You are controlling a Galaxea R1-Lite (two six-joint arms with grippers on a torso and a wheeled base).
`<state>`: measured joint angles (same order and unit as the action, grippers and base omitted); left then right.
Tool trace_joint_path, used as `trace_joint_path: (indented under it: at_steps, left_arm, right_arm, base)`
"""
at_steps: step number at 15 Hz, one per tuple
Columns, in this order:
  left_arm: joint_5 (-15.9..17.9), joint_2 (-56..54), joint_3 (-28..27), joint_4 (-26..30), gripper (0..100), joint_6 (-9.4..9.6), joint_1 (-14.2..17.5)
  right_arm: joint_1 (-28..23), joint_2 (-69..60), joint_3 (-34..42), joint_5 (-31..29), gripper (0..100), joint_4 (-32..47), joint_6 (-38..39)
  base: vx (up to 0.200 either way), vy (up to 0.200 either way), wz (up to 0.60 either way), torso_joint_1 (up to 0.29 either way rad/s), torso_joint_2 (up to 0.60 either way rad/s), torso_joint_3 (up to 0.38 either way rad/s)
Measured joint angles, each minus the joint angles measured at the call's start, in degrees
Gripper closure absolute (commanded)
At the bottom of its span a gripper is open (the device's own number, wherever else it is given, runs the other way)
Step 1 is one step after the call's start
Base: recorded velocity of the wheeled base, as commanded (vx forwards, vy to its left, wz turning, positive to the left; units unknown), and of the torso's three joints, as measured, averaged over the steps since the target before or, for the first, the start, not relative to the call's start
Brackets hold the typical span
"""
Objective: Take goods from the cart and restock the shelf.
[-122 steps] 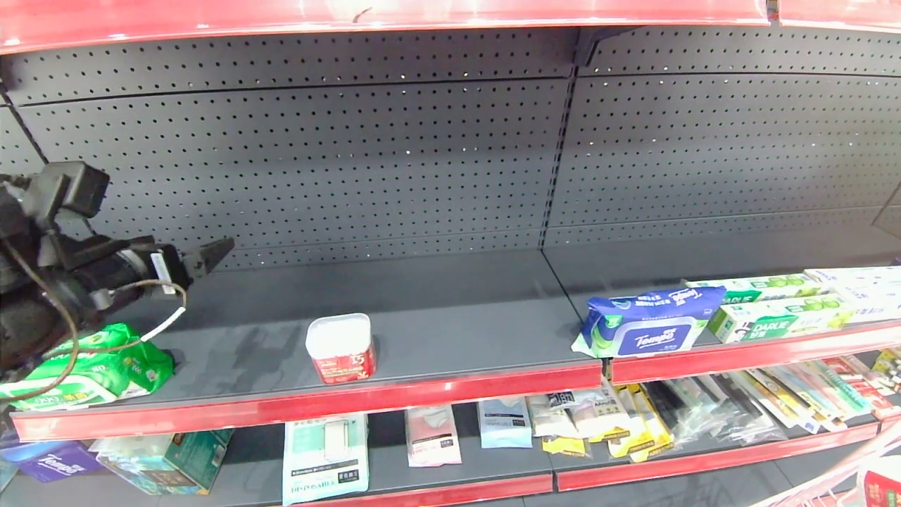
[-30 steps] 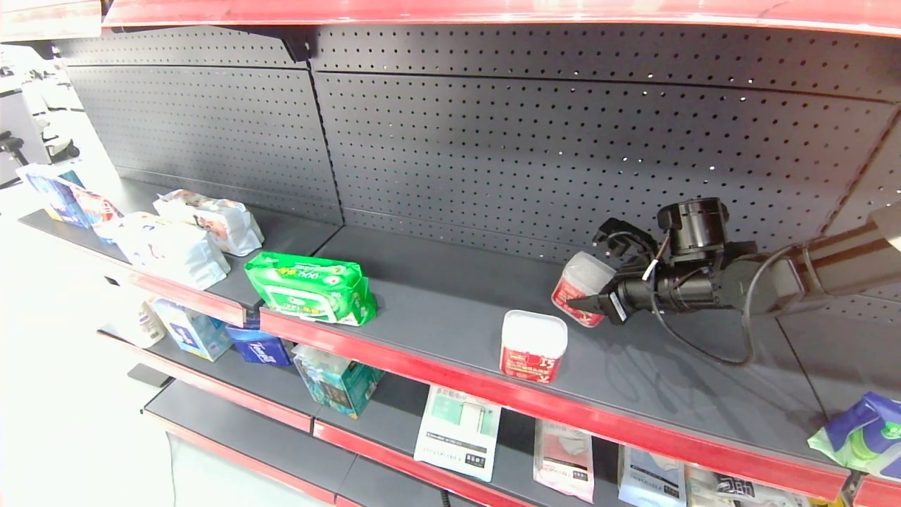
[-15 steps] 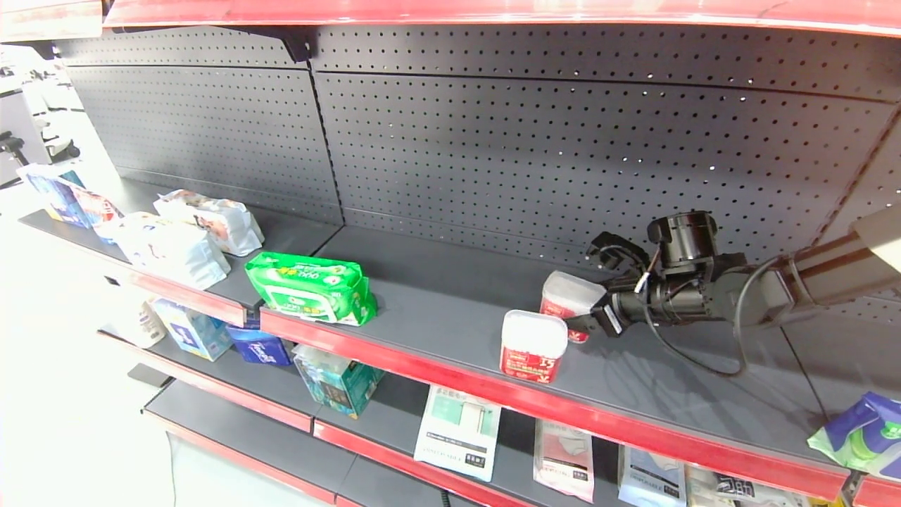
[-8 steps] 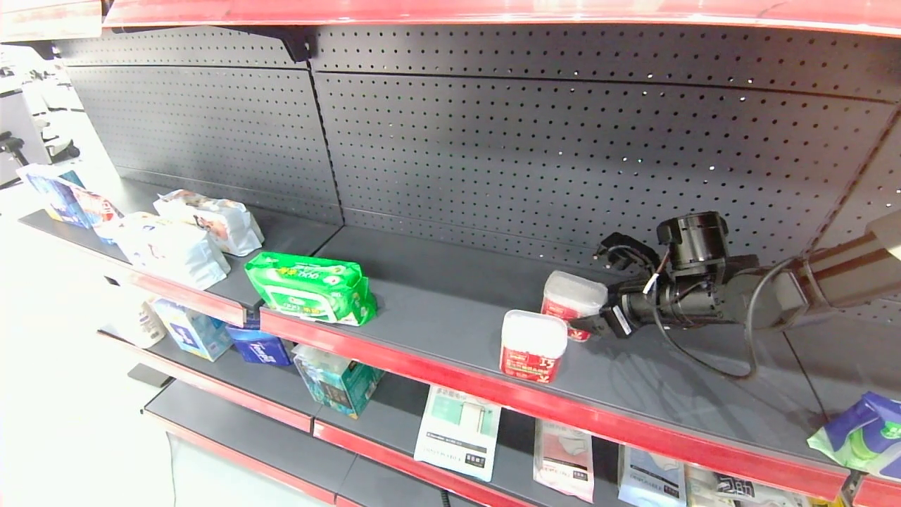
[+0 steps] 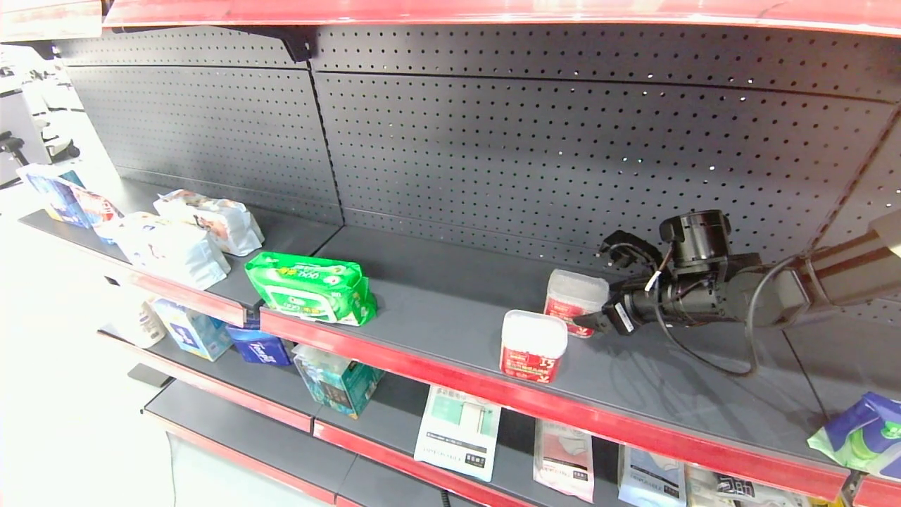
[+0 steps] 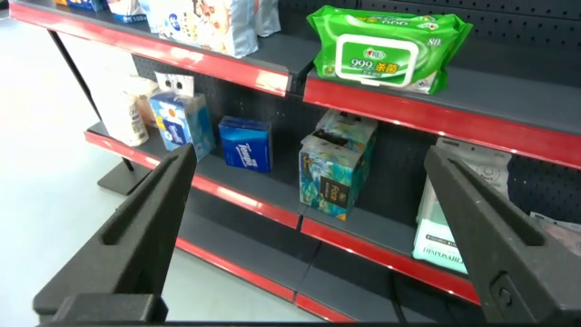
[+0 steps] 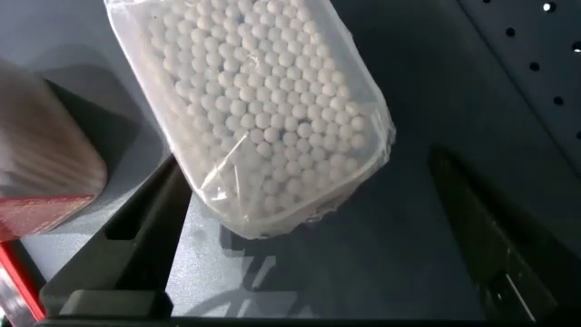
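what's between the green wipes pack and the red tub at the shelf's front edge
Nothing: in the head view the grey shelf is bare between the green wipes pack and the front red tub.

On the middle shelf (image 5: 436,310) the front tub (image 5: 533,345) stands at the front edge. The rear tub (image 5: 575,292) stands just behind it and a little to the right, apart from it. The right gripper (image 5: 590,322) comes in from the right, its fingers spread either side of the rear tub. Well to the left, at the same front edge, lies the wipes pack (image 5: 310,287). Farther left, on the next section, two bags (image 5: 172,250) stand one behind the other. On the lower shelf (image 5: 394,456) a box (image 5: 336,379) stands beneath the wipes pack, and a flat pack (image 5: 457,433) lies beneath the front tub.
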<state>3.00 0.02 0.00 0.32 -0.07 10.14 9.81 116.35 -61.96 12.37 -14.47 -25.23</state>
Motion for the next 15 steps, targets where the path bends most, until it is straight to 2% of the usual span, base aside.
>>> trace_joint_path:
  at_steps: [4, 8, 11, 15]
  left_arm:
    - [0.0, 0.0, 0.0, 0.0, 0, -0.02, 0.0]
    - [0.0, 0.0, 0.0, 0.0, 0, -0.02, 0.0]
    - [0.0, 0.0, 0.0, 0.0, 0, 0.00, 0.0]
    - [0.0, 0.0, 0.0, 0.0, 0, 0.00, 0.0]
  right_arm:
    - [-0.5, -1.2, 2.4, 0.2, 0, 0.1, 0.0]
    - [-3.8, -3.4, 4.6, -0.2, 0, 0.2, 0.6]
    - [-5.4, -3.0, 1.2, -6.3, 0, 0.1, 5.2]
    - [-5.2, -1.9, -1.8, -7.6, 0, 0.2, 6.4]
  base:
    - [0.000, 0.000, 0.00, 0.000, 0.00, 0.000]
    - [0.000, 0.000, 0.00, 0.000, 0.00, 0.000]
    - [0.000, 0.000, 0.00, 0.000, 0.00, 0.000]
    - [0.000, 0.000, 0.00, 0.000, 0.00, 0.000]
